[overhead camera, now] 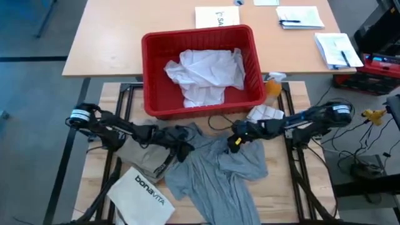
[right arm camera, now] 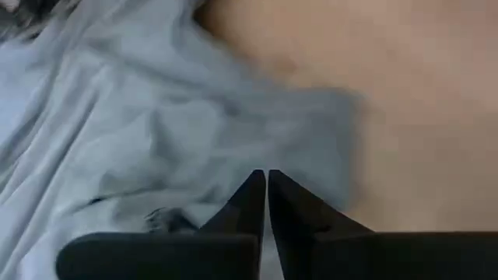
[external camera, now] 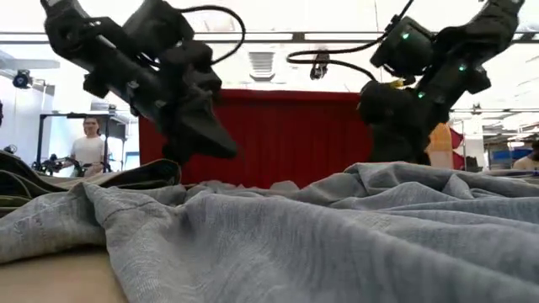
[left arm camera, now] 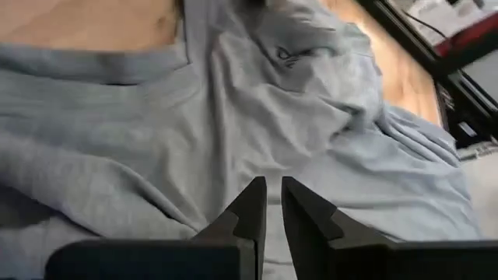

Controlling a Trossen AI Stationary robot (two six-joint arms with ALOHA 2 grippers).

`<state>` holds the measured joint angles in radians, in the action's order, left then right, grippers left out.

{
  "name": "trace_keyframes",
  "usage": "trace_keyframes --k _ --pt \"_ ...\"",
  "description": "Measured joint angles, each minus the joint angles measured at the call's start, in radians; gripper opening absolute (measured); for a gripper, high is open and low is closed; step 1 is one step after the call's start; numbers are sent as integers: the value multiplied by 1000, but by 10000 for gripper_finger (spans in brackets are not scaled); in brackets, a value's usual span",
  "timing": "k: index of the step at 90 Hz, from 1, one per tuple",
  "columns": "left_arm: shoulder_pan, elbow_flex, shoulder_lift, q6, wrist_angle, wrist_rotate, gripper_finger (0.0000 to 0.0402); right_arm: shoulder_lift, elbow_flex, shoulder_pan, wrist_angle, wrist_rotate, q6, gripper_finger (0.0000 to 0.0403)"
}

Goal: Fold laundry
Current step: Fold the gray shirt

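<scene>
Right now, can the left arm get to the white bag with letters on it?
Probably yes. The bag lies uncovered at the table's front corner on that arm's own side, nothing over it. The left gripper sits at the grey T-shirt and would pull back across the khaki piece.

Crumpled grey T-shirt lies mid-table, khaki-tan piece beside it, white shirt bunched in the bin.

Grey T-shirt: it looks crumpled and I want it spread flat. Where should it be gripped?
Judging by the high view, grip the grey T-shirt at its two upper corners by the collar, from above. The lower body trails loose toward the table's near edge, so lifting there should let it hang.
</scene>
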<state>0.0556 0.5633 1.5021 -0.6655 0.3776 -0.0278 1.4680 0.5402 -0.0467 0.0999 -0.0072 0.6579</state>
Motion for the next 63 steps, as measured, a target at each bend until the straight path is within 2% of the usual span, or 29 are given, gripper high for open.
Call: trace_keyframes --k 15,28,41,52,63 --pt "0 -20 -58 17 -52 -4 25 98 43 -2 -21 18 -28 3" --pt "3 -22 -63 58 -64 -45 25 83 47 -8 -128 110 -29 0" --pt "15 -17 -65 81 -37 -87 25 -18 32 -22 -368 250 -71 0" --pt "20 -15 -59 103 12 -87 25 -113 14 -73 -539 309 -128 0" --pt "20 -16 -46 119 43 -87 25 -199 5 -146 -594 346 -190 0"
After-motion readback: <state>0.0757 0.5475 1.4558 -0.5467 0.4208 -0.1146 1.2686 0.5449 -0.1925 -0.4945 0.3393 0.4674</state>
